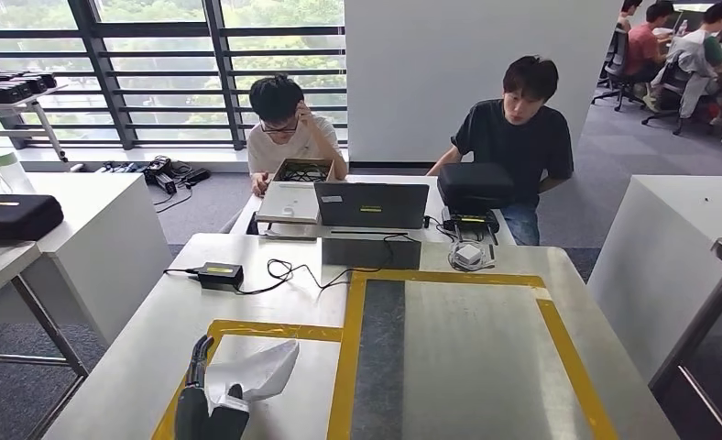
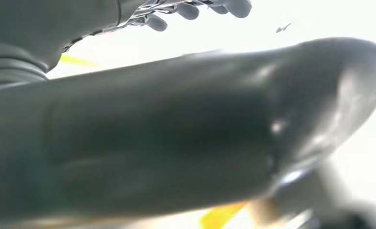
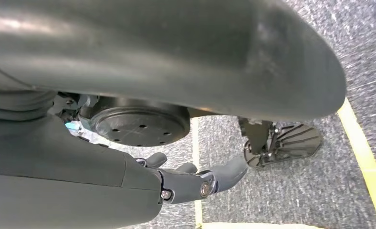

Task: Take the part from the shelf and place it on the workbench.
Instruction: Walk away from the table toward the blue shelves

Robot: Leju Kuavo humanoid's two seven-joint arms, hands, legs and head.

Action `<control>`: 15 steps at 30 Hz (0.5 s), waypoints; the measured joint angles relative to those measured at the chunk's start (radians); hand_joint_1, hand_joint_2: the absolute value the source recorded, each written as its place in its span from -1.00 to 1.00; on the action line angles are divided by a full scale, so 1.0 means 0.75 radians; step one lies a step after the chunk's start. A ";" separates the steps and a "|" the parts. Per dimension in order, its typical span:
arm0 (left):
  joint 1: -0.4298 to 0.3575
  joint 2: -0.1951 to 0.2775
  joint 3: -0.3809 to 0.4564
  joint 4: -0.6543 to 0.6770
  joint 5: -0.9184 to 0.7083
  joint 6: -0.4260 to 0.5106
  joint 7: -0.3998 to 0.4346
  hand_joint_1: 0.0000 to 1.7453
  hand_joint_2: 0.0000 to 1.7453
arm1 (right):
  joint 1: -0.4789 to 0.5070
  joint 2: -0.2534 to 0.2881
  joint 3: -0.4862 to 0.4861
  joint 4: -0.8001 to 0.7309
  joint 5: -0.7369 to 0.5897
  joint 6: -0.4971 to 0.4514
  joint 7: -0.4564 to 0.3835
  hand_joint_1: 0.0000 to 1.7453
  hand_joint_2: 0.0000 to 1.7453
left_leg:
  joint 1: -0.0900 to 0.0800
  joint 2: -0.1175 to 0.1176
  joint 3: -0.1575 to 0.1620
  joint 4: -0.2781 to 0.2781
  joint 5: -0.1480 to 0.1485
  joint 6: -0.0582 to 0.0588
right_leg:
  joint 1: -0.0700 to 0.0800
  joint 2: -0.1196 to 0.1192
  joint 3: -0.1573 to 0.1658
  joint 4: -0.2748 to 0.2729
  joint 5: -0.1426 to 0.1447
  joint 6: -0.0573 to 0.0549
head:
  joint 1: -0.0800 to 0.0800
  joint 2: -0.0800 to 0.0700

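Observation:
The part (image 1: pixel 257 369) is a white, shell-like piece low over the left yellow-taped field of the workbench (image 1: pixel 467 348). My left hand (image 1: pixel 209 403) comes in at the bottom edge and grips the part's near end, with a dark finger along its left side and the thumb on top. In the left wrist view the grey thumb (image 2: pixel 186 129) covers most of the picture and the fingers (image 2: pixel 200 9) curve past a glaring white surface. My right hand (image 3: pixel 195 183) hangs over the grey carpet, its fingers loosely apart and holding nothing.
A black power adapter (image 1: pixel 220 274) with its cable lies at the bench's far left. Beyond it stand a laptop (image 1: pixel 372 204) and a black case (image 1: pixel 475 186), with two people seated behind them. White tables flank both sides, and a metal frame (image 1: pixel 705 312) stands at right.

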 joint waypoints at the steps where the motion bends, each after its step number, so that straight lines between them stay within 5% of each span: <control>1: 0.025 0.005 0.035 -0.137 -0.030 0.035 -0.047 -1.00 -1.00 | 0.001 0.000 0.000 0.000 0.002 0.002 0.000 -1.00 -1.00 | 0.000 0.000 -0.001 0.000 0.000 0.000 | 0.001 0.000 -0.001 0.000 0.000 0.000 | 0.000 0.000; 7: 0.160 -0.064 0.205 -0.733 -0.182 0.073 -0.205 -1.00 -1.00 | 0.000 0.000 -0.001 0.000 0.007 0.007 0.000 -1.00 -1.00 | 0.000 -0.001 -0.005 0.001 -0.002 0.002 | 0.002 0.000 -0.003 -0.001 -0.001 0.001 | 0.000 0.000; 15: 0.227 -0.138 0.262 -0.992 -0.207 0.074 -0.208 -1.00 -1.00 | -0.002 0.001 -0.001 0.000 0.007 -0.001 0.000 -1.00 -1.00 | 0.000 -0.001 -0.006 0.004 0.000 0.004 | 0.002 -0.002 -0.003 0.000 0.000 0.002 | 0.000 0.000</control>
